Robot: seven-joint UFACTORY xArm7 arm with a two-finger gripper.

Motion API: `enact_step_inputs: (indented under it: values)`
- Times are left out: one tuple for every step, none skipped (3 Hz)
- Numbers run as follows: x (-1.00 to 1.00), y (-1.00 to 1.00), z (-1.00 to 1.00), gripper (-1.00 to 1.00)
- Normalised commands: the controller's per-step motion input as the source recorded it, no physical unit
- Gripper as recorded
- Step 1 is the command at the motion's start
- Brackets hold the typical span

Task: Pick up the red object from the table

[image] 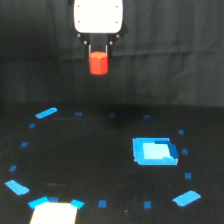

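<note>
Now, in the exterior view: gripper [98, 50] clamped on the red object [98, 63], fingers down each side. Hanging straight below the hand, upright, high over the table [100, 165]. Probably lifted clear, though picture blurry.

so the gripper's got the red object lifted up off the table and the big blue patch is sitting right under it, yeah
Not quite. The gripper does hold the red object lifted above the table, but the big blue patch is not right under it: the exterior view shows it well off toward the exterior view's right, with bare black surface below the block.
</note>
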Motion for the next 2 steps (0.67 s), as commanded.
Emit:
enact_step_inputs:
  values:
    - [0.05, -0.19, -0.12, -1.0]
    - [0.3, 0.06, -0.03, -1.0]
